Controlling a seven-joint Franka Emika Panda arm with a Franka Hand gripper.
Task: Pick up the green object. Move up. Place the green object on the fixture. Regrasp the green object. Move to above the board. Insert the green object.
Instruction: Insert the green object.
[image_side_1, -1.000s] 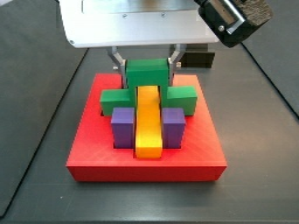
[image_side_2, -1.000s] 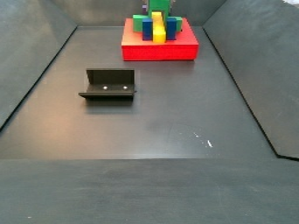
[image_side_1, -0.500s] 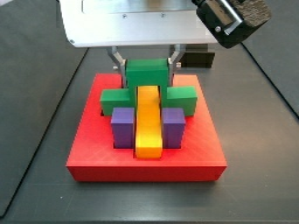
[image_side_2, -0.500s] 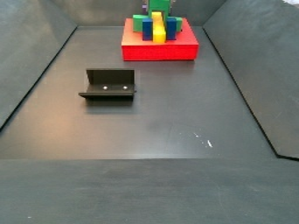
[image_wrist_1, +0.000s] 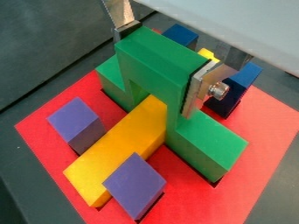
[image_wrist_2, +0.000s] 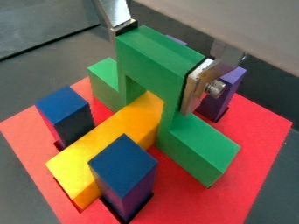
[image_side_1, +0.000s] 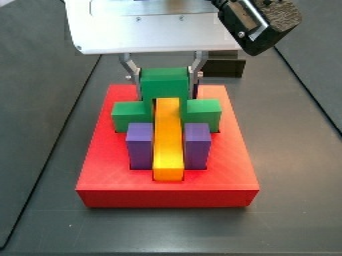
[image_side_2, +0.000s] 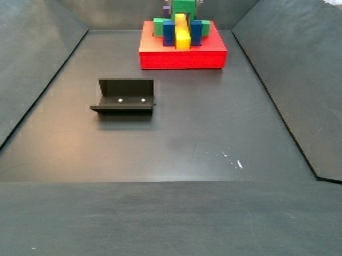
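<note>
- The gripper (image_side_1: 164, 72) sits low over the far half of the board (image_side_1: 167, 178), jaws closed on the raised centre of the green object (image_side_1: 166, 95).
- Silver fingers (image_wrist_1: 201, 89) press both sides of that block.
- The green piece straddles the yellow bar (image_side_1: 167, 140), side arms down on the red slab, purple blocks (image_side_1: 139, 143) just in front.
- The fixture (image_side_2: 124, 97) stands well apart, at eight o'clock from the board.

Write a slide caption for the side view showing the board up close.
Claw gripping the green piece as it straddles the yellow bar on the red board.
</note>
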